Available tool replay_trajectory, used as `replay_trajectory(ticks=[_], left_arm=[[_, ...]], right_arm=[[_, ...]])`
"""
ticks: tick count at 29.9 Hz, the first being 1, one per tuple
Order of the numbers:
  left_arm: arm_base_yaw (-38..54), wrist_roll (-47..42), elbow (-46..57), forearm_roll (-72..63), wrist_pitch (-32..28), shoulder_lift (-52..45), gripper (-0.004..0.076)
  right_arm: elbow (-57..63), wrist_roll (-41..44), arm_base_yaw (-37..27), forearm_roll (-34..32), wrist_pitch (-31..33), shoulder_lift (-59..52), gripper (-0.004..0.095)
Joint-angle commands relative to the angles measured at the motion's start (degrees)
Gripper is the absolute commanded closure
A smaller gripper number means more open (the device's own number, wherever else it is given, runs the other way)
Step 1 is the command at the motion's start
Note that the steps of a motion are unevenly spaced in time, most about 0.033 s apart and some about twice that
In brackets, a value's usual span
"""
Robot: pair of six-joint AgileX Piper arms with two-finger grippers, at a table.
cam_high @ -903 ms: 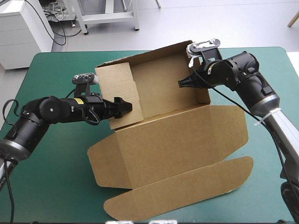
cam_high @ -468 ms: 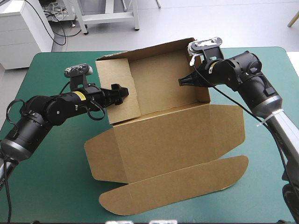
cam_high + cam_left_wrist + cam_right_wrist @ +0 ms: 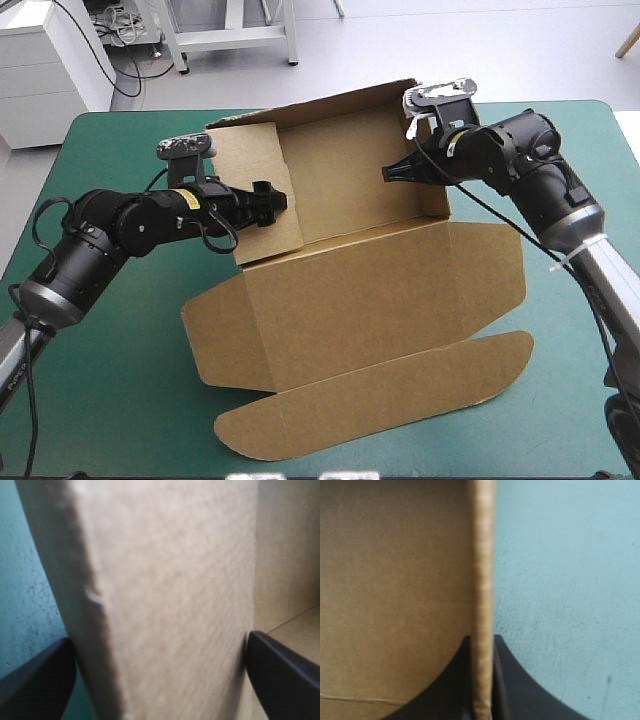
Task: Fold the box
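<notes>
At the centre of the teal-green worktop [image 3: 120,400] lies the brown box [image 3: 370,300], partly erected. Its walls at 9, 12 and 3 o'clock stand raised. The lid panel and its rounded tuck flap lie spread toward 6 o'clock.

Left hand [image 3: 268,200]: set at the 9 o'clock wall of the box, reaching in from the worktop's 9 o'clock side. Its black fingers [image 3: 35,680] stand wide apart, one outside the wall over the cover and one inside the tray. The thick upright board fills the gap between them. It cannot be told whether either finger presses the board.

Right hand [image 3: 392,173]: set at the 3 o'clock wall, near the 12 o'clock corner. Its fingers [image 3: 520,680] are drawn almost together, pinching the wall's edge between them. Board is on one side of the pinch and bare cover on the other.

The box's raised walls stand between the two hands, which are well apart.
</notes>
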Motion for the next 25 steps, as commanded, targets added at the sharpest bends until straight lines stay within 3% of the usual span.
replay_trajectory(ticks=[1,12,18,21,23,25], left_arm=[[-2.4,-4.7,-1.9,3.9,-3.7,-1.7,0.0104],[-3.9,-11.5,-2.4,10.8,-4.1,-1.7,0.0114],[-3.9,-12.9,-4.2,12.6,-3.3,-1.7,0.0164],[-3.9,-12.8,-4.2,12.6,-2.7,-1.7,0.0277],[-3.9,-12.8,-4.2,12.6,-2.2,-1.7,0.0406],[-3.9,-12.8,-4.2,12.6,-2.4,-1.7,0.0599]], right_arm=[[-1.9,0.8,0.1,0.1,-5.2,-3.0,0.0908],[-1.9,5.1,5.4,-11.1,-5.8,-2.8,0.0908],[-1.9,5.4,6.3,-12.3,-5.9,-2.7,0.0908],[-1.9,5.5,6.3,-12.4,-5.7,-2.7,0.0908],[-1.9,5.5,6.3,-12.4,-5.7,-2.7,0.0908],[-1.9,5.5,6.3,-12.4,-5.7,-2.7,0.0908]])
